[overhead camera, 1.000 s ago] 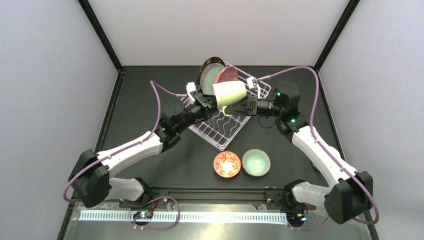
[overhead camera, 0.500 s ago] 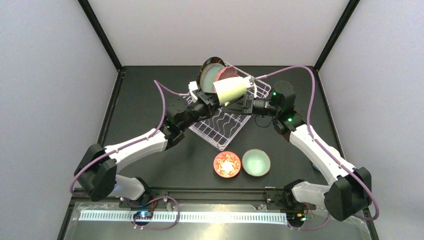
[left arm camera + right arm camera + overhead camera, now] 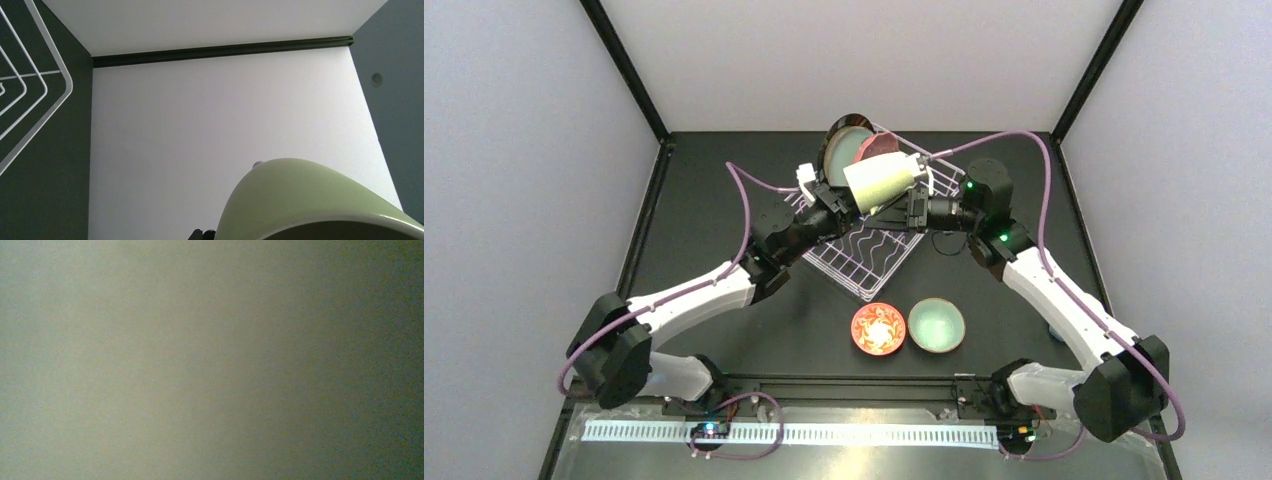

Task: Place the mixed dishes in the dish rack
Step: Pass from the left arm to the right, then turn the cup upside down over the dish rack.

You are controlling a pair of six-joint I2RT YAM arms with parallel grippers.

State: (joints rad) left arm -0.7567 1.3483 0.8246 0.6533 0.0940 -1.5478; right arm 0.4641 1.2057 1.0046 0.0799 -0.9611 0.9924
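Cream mug (image 3: 882,180). Overhead: on its side in the air above the dish rack (image 3: 861,268), between both arms. Left gripper (image 3: 846,203) pinches its left end. Right gripper (image 3: 910,208) is against its right side, grip not discernible. Dark-rimmed plate (image 3: 835,138), teal plate (image 3: 852,151) and pink plate (image 3: 883,146) stand in the rack's far corner. Red-orange bowl (image 3: 878,329) and mint bowl (image 3: 936,325) sit side by side on the table (image 3: 714,200).
Left wrist: the mug's wall fills the lower right, rack wires at the left edge.
Right wrist: a blurred pale surface throughout.
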